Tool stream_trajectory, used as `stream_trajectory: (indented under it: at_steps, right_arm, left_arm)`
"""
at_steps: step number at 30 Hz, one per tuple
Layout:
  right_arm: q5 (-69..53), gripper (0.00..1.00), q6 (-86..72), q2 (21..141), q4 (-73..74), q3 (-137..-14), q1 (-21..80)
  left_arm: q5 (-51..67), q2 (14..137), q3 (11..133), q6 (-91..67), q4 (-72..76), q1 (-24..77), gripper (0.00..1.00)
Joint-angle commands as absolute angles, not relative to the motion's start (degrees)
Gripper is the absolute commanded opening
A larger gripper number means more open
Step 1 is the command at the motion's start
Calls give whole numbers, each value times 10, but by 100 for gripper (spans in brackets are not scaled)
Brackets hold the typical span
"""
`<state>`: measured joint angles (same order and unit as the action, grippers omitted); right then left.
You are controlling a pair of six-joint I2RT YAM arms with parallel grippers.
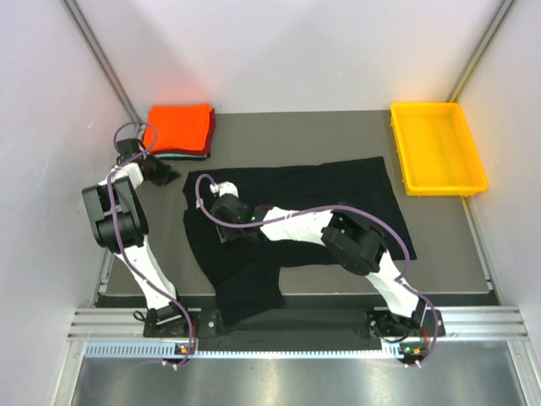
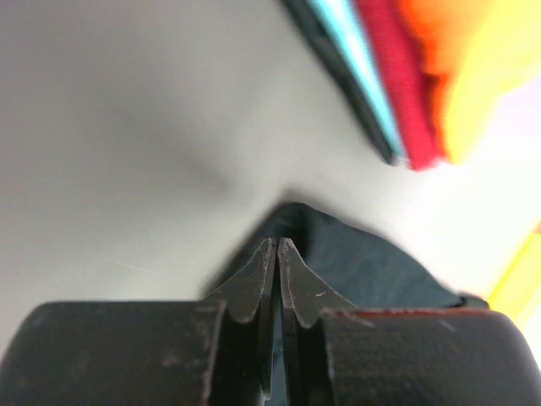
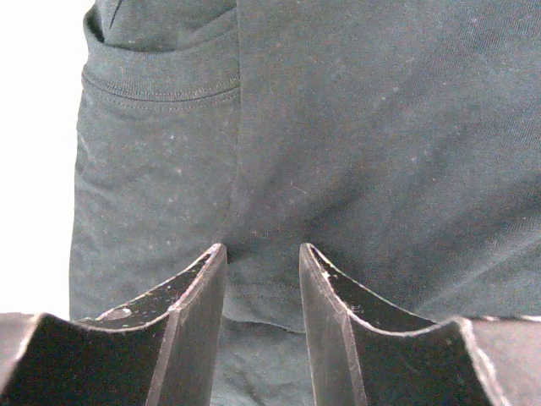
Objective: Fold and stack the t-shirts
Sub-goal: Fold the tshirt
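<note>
Black tee (image 1: 338, 190) lies partly folded across bench (image 1: 279, 127), not yet on orange stack (image 1: 179, 128) at far L. R fingers (image 3: 199, 288) hover open over its cloth, prob. to pin a crease. L fingers (image 2: 254, 283) closed near tee's L edge, grip unclear.

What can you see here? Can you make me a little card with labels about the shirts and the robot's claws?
Middle: black t-shirt spread on the table, not neatly folded
Pile, far left: orange-red shirt on top, teal shirt under it
Left arm: left claw shut, beside the pile
Right arm: right claw open, over the black t-shirt
Far right: yellow tray
</note>
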<state>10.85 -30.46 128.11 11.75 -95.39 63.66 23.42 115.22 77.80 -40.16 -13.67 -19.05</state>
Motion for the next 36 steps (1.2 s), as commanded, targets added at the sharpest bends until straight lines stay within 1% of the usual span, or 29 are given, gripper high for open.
stream_trajectory:
  at_steps: [1,7,16,22,25,27,28,32,36]
  right_arm:
    - [111,41,-301,1284,102,-985,649]
    - [100,42,-315,1304,112,-997,651]
    - [117,42,-315,1314,131,-1010,654]
    - [128,29,-313,1312,142,-1004,655]
    - [132,27,-310,1309,147,-1004,655]
    - [133,20,-310,1307,148,-1004,656]
    - [130,14,-310,1307,148,-1004,656]
    - [127,0,-310,1300,148,-999,655]
    - [121,0,-307,1282,141,-992,656]
  left_arm:
    - [271,1103,786,-415,-110,-192,9]
    - [276,1113,746,-431,-93,-192,8]
    - [284,1164,734,-435,-78,-190,0]
    - [251,1177,737,-415,-97,-187,0]
    - [243,1185,739,-412,-101,-187,0]
    - [236,1188,740,-410,-105,-185,0]
    - [231,1190,742,-407,-108,-186,0]
    - [222,1192,750,-398,-121,-185,0]
    - [222,1196,758,-396,-128,-185,0]
